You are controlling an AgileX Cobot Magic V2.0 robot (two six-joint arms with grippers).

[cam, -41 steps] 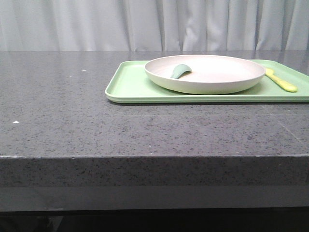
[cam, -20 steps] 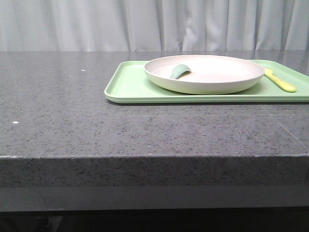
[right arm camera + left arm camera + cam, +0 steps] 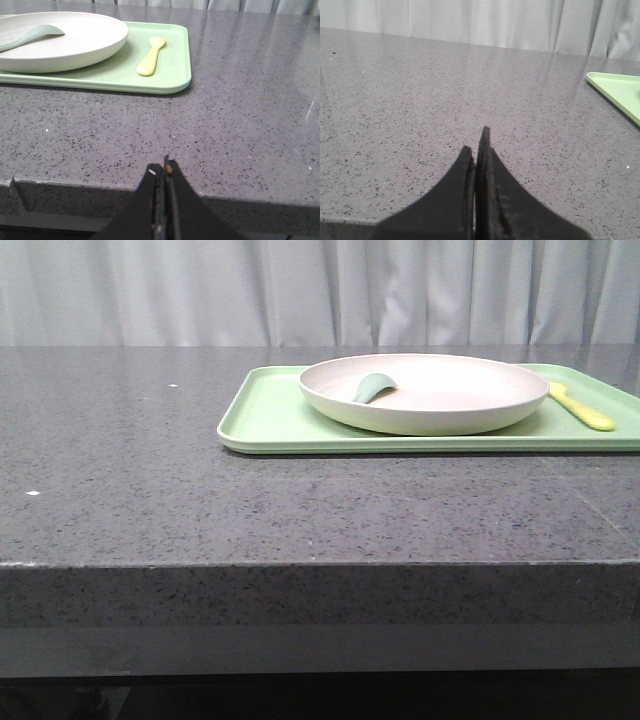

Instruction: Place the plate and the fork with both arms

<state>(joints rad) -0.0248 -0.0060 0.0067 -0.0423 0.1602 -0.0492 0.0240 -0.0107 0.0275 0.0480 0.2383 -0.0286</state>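
Note:
The cream-white plate [image 3: 424, 391] rests on a light-green tray [image 3: 270, 420] at the back right of the grey table; it also shows in the right wrist view [image 3: 75, 37]. A grey-green spoon-like piece [image 3: 372, 388] lies in the plate. The pale-yellow fork [image 3: 582, 408] lies on the tray right of the plate, and shows in the right wrist view [image 3: 151, 55]. My left gripper [image 3: 476, 145] is shut and empty over bare table, left of the tray. My right gripper [image 3: 163, 167] is shut and empty at the table's front edge, well short of the tray. Neither gripper shows in the front view.
The tray's corner [image 3: 620, 90] shows in the left wrist view. The speckled grey tabletop [image 3: 150, 470] drops off at its front edge [image 3: 300, 565]. A pale curtain [image 3: 200, 290] hangs behind the table.

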